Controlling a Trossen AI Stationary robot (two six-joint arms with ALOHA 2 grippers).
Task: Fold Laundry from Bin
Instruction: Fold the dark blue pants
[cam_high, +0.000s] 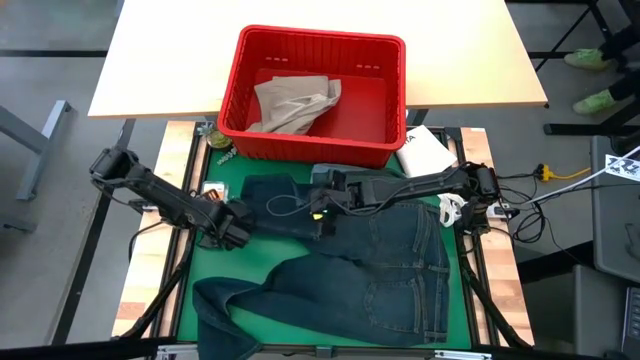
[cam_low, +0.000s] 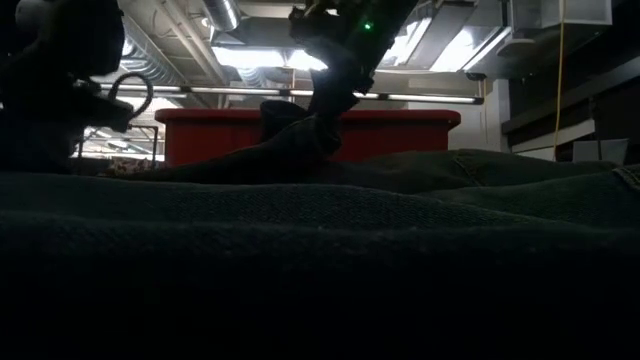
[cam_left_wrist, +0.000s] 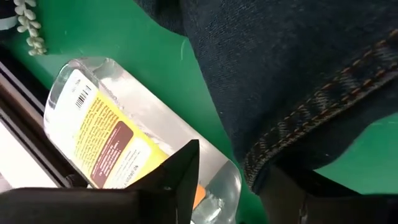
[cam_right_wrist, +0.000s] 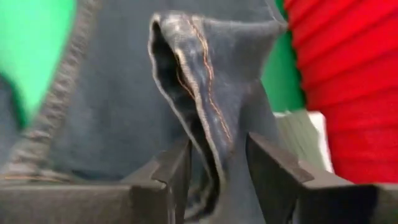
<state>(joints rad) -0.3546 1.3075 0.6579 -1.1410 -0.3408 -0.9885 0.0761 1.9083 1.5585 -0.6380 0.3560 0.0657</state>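
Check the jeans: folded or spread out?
Spread out: jeans lie flat across the green mat, legs splayed, unfolded.

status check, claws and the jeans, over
Left claw open at jeans edge. Right claw open around raised denim fold. Bottle beside left claw.

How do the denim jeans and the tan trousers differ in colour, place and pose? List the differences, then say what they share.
Colour: the denim jeans are dark blue; the tan trousers are pale khaki.
Place: the jeans lie on the green mat; the tan trousers sit inside the red bin.
Pose: the jeans are spread out, one fold standing between the right gripper fingers; the tan trousers are crumpled in a heap.
Shared: both are soft, unfolded garments.
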